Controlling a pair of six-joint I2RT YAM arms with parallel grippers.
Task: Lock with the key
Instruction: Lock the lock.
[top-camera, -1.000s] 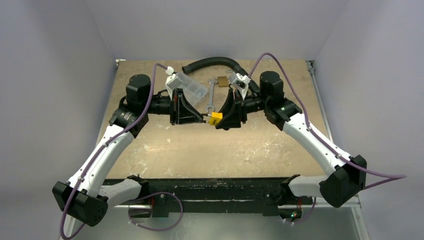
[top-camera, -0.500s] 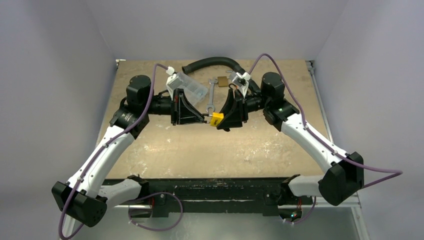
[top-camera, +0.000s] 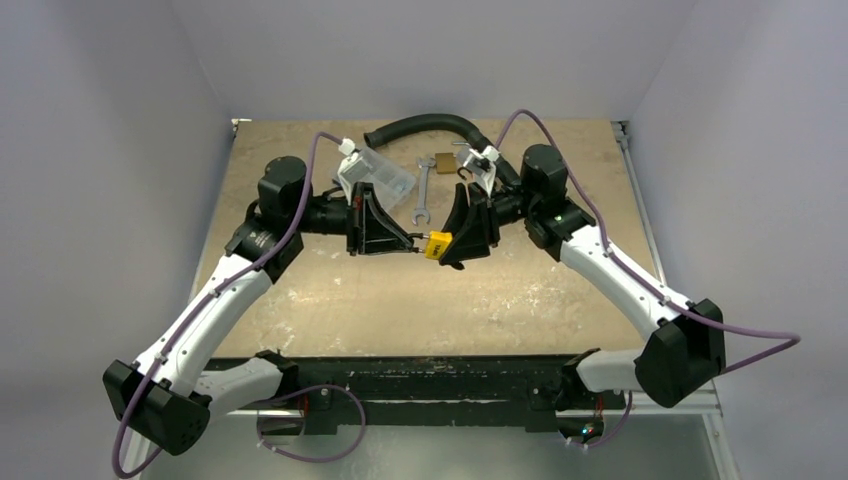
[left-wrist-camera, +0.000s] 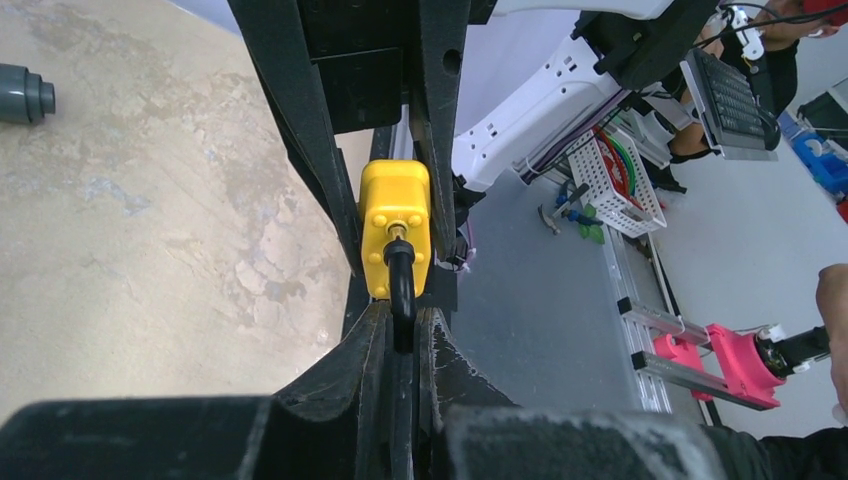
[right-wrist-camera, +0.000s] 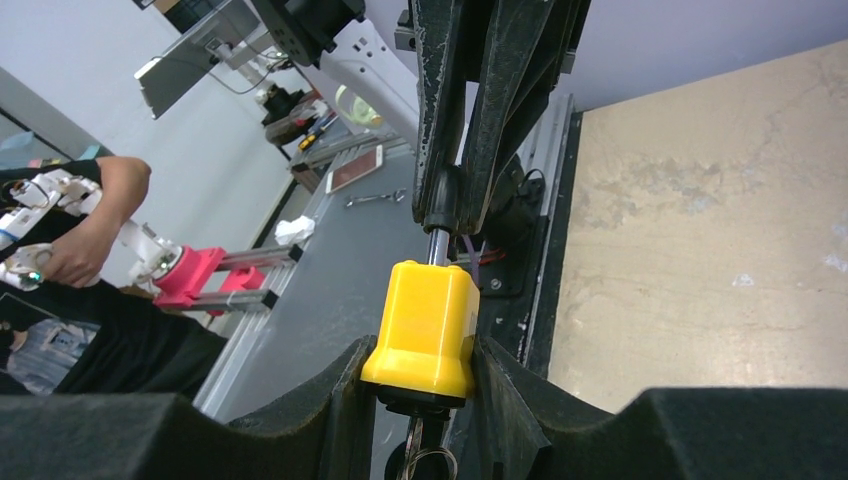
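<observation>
You've got the yellow padlock (top-camera: 436, 244) held up over the middle of the table (top-camera: 400, 310), pinned between both arms. Your right gripper (right-wrist-camera: 420, 385) is closed snug on the lock's yellow body with a key (right-wrist-camera: 420, 452) sticking out of its underside between the fingers, while your left gripper (left-wrist-camera: 402, 335) is pinched nearly closed on the black shackle (left-wrist-camera: 401, 290). Behind them on the table lie a wrench (top-camera: 424, 190), a brass padlock (top-camera: 446, 162), a clear plastic box (top-camera: 385, 178) and a black hose (top-camera: 425, 125) at the far edge.
</observation>
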